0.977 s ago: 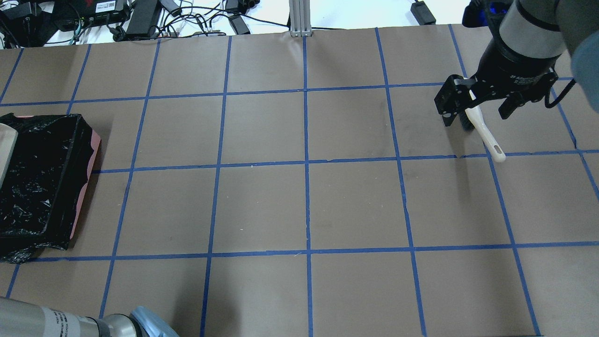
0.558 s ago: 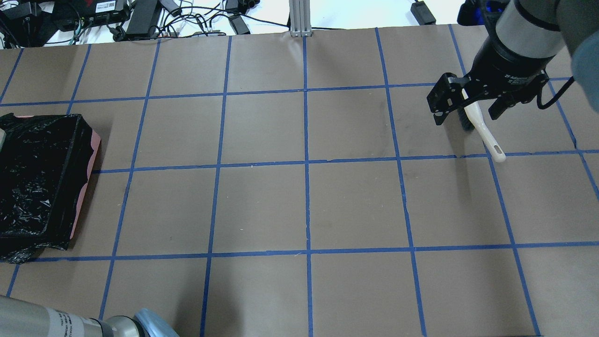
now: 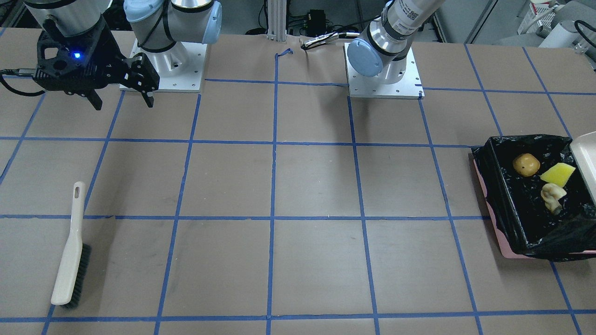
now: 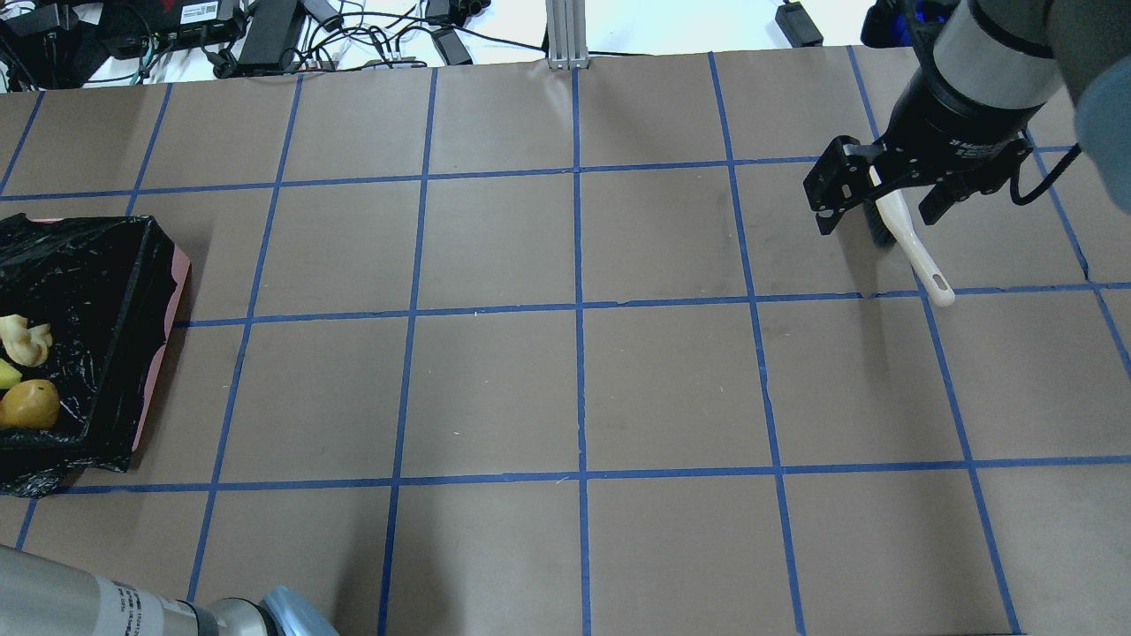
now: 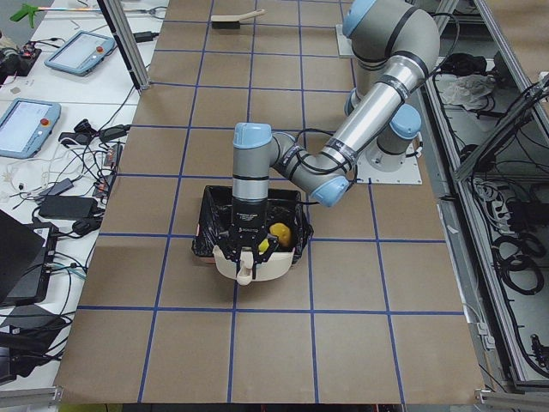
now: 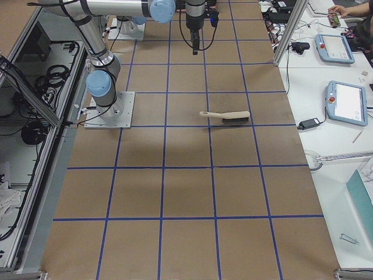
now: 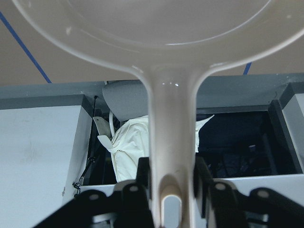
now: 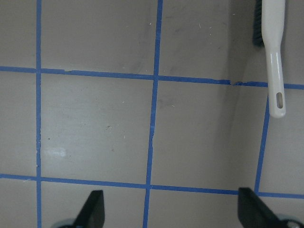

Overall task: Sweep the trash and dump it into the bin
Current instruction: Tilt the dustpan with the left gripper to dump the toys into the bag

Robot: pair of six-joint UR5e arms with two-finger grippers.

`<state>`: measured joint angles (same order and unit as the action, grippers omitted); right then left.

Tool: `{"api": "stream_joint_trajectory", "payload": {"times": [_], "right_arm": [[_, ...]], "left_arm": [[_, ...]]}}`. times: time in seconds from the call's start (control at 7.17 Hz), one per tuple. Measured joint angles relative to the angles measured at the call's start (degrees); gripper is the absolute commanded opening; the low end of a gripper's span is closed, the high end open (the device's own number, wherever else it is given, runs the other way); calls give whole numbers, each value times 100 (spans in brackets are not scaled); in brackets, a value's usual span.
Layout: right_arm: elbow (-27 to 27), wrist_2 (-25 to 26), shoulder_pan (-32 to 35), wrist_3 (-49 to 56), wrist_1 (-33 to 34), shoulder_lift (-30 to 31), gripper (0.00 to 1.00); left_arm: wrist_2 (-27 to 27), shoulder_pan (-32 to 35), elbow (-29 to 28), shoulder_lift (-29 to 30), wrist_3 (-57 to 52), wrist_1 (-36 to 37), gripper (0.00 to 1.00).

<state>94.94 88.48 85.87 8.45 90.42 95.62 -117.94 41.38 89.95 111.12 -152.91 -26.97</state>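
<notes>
Trash: the potato-like lump [image 3: 526, 164], the yellow-green wedge [image 3: 557, 174] and the croissant-like pastry [image 3: 552, 196] all lie inside the bin, close together on the black liner.
Bin: the pink-edged, black-bagged container [image 3: 498, 186] sits on the table at the end on the robot's left side.
Left gripper [image 7: 172, 180]: clenched on the handle of the beige dustpan [image 5: 257, 268], holding it over the bin's outer end.
Obstruction: in the exterior left view the dustpan and the left arm cover part of the bin. Only the lump and the wedge show past them there.
Right gripper [image 3: 122, 97]: fingers spread wide with nothing between them, raised above the table on the robot's right side, well apart from the bin.
Brush [image 3: 70, 260]: white handle and dark bristles, lying flat on the robot's right side of the table. It crosses a tape line with the handle end toward the robot and is not touching the right gripper.
Surface: table [image 4: 495, 389] covered in brown paper and divided into squares by blue tape.
Room: cables and power bricks [image 4: 265, 35] lie beyond the far edge, and an aluminium post [image 4: 565, 31] stands at mid-edge. Tablets [image 5: 26, 124] rest on a side bench.
</notes>
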Motion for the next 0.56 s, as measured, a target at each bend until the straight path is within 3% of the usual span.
{"api": "stream_joint_trajectory", "payload": {"times": [0.56], "right_arm": [[7, 11, -2, 22, 30, -10, 100]], "left_arm": [[-100, 37, -56, 40, -184, 133, 0]]}}
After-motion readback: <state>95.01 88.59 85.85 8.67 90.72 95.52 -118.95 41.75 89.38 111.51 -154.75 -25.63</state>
